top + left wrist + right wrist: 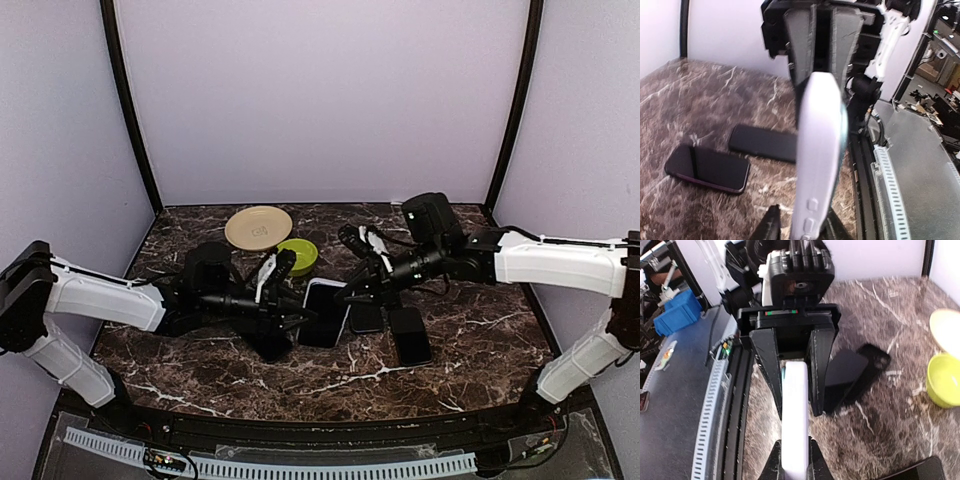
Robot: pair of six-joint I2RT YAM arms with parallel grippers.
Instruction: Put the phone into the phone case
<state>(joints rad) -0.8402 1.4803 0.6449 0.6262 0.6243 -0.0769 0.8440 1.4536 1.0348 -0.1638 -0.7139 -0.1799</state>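
Observation:
The phone case [326,312], pale lavender with a dark face inside its rim, is held off the table between both grippers. My left gripper [298,316] pinches its left end and my right gripper [348,296] its right end. In the left wrist view the case [819,145] is edge-on between my left gripper's [802,227] jaws, with a thin teal-dark strip along one side. In the right wrist view the case [795,410] is clamped in my right gripper [795,465]. I cannot tell whether a phone sits inside it.
Bare black phones lie on the marble: two right of the case [366,318] [410,335] and one under my left arm [270,346]. Two show in the left wrist view [707,169] [765,142]. A green bowl [298,255] and a beige plate [258,227] stand behind.

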